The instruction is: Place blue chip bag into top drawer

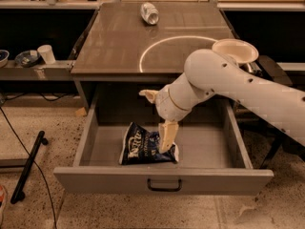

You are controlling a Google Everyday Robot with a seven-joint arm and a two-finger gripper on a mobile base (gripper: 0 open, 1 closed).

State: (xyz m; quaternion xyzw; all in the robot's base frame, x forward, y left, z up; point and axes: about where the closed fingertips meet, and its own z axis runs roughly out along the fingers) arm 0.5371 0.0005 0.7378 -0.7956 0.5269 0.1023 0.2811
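Observation:
The blue chip bag (145, 150) lies flat on the floor of the open top drawer (162, 179), left of its middle and near the front panel. My gripper (154, 121) hangs over the drawer just above the bag and is open. One pale finger (167, 134) points down and overlaps the bag's right edge. The other finger (149, 95) sticks out up and to the left, clear of the bag. The white arm reaches in from the right and hides part of the drawer's back.
A crushed silvery can (149, 12) lies at the back of the cabinet top (114, 46). A white bowl (235, 50) sits at its right edge. A cup (46, 54) and dishes (26, 57) stand on a left shelf. A black pole (28, 167) lies on the floor.

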